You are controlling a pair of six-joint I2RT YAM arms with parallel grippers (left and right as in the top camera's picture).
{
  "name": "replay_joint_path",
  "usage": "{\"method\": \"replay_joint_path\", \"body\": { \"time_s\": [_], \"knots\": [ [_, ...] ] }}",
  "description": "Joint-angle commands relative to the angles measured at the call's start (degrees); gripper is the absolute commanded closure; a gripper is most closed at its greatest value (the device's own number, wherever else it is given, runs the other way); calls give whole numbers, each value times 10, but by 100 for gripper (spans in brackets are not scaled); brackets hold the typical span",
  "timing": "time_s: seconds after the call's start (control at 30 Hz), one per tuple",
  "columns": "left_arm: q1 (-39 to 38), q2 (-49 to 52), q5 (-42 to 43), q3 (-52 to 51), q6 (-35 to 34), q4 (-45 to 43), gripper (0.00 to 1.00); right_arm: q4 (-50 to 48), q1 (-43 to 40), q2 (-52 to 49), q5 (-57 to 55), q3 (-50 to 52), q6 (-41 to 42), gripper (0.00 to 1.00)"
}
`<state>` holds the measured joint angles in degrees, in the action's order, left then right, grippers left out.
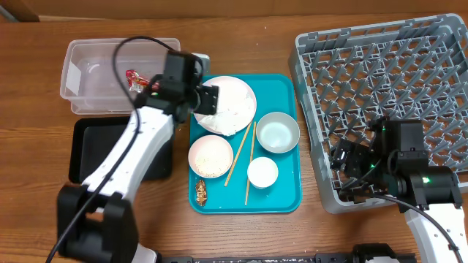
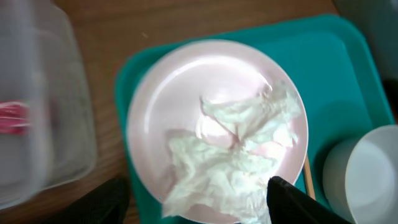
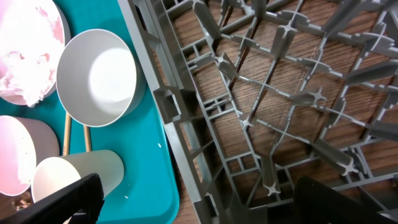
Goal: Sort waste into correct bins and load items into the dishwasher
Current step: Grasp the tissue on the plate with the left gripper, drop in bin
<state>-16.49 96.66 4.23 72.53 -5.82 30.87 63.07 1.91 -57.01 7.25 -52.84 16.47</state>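
Waste-sorting step in hand, tissue next. Left jaws hang over the plate (image 2: 168,93) at the far end of the teal tray (image 1: 287,196), spread wide, nothing clamped. The tissue (image 2: 230,155) lies crumpled on the plate, its edge reaching in between the fingers (image 2: 298,200); touching or not, cannot tell. Wrapper (image 1: 134,77) already in the tub (image 1: 91,91), far left. Black tray (image 1: 91,150) sits just near of the tub, nothing seen in it. Right jaws spread wide, empty, over the near-left corner of the rack (image 1: 380,80), which holds nothing yet. Also on the teal tray: bowl (image 1: 278,133), rice bowl (image 1: 210,155), cup (image 1: 262,172), chopsticks (image 1: 239,157), brown scrap (image 1: 201,192). Judgement: next move wants the left jaws lowered onto the tissue's heaped middle and closed on paper alone, clear of the plate rim, then a lift and a carry left to a bin. Tissue looks light and loose, so a shallow pinch may shed it. Dishes likely wait until the waste is off them
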Motion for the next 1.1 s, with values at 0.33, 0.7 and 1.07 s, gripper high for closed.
{"method": "replay_joint_path", "body": {
  "time_s": [0.33, 0.7, 1.07],
  "knots": [
    [-54, 162, 13, 2, 48, -39, 43, 3, -2, 3, -1, -19, -3, 0],
    [-51, 94, -73, 34, 45, -4, 96, 5, -2, 3, -1, -19, -3, 0],
    [26, -27, -178, 42, 39, -22, 96, 4, -2, 3, -1, -19, -3, 0]
  ]
}}
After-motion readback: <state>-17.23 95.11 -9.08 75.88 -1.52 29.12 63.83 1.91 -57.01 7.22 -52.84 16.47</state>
